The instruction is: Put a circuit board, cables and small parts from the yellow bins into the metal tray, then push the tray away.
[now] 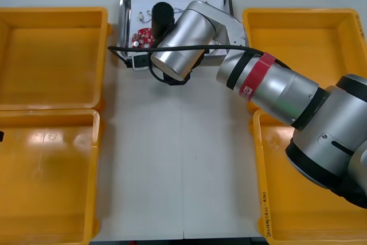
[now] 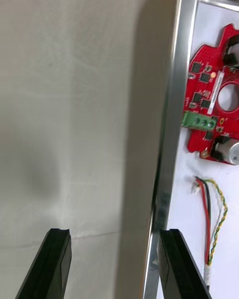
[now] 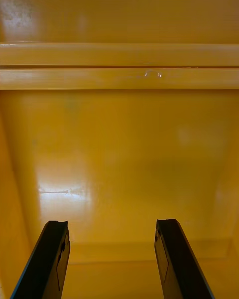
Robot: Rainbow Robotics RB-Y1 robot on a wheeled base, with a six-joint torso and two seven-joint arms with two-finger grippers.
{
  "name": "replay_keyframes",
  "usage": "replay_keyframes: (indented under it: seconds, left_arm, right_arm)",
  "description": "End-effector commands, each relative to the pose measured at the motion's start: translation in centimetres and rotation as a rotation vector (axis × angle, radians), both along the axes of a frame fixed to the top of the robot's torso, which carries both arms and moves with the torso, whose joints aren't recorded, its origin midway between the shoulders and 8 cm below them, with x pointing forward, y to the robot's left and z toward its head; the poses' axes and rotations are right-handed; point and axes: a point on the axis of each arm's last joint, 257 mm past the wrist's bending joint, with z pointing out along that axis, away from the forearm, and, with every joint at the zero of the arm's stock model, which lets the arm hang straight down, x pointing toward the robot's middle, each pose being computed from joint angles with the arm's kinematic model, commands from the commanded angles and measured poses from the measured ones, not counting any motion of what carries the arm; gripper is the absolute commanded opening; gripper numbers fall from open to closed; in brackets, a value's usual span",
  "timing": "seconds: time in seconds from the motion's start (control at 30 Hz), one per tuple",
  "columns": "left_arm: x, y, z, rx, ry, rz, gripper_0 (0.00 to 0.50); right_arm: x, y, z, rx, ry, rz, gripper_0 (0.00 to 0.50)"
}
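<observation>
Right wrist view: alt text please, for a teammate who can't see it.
The open right gripper hangs at the metal tray's rim, one finger over the table. Inside the white tray lie a red circuit board and, nearer the gripper, a red and yellow cable.

Tray rim (image 2: 172, 104) as barrier — table (image 1: 143, 159) free beside

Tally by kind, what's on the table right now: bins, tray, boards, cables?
Yellow bins: 4
Metal tray: 1
Red circuit board: 1, in the tray
Cables: at least 2, in the tray
Total: at least 8
Right gripper open beside the tray's rim; left gripper open over a bin.
</observation>
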Motion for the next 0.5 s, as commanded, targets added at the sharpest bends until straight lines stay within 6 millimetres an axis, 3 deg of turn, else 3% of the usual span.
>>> replay_keyframes:
  seconds: [0.03, 0.33, 0.5]
  left_arm:
    - [0.2, 0.1, 0.6, 0.014, -0.033, -0.012, 0.500]
    - [0.2, 0.1, 0.6, 0.014, -0.033, -0.012, 0.500]
    - [0.2, 0.1, 0.6, 0.014, -0.033, -0.012, 0.500]
  right_arm:
    - [-0.6, 1.1, 6.3, 0.026, -0.048, 0.043, 0.500]
    - [-3.0, -0.1, 8.3, 0.020, -0.005, 0.036, 0.500]
    - [-4.8, -0.7, 7.7, 0.095, 0.098, -0.028, 0.500]
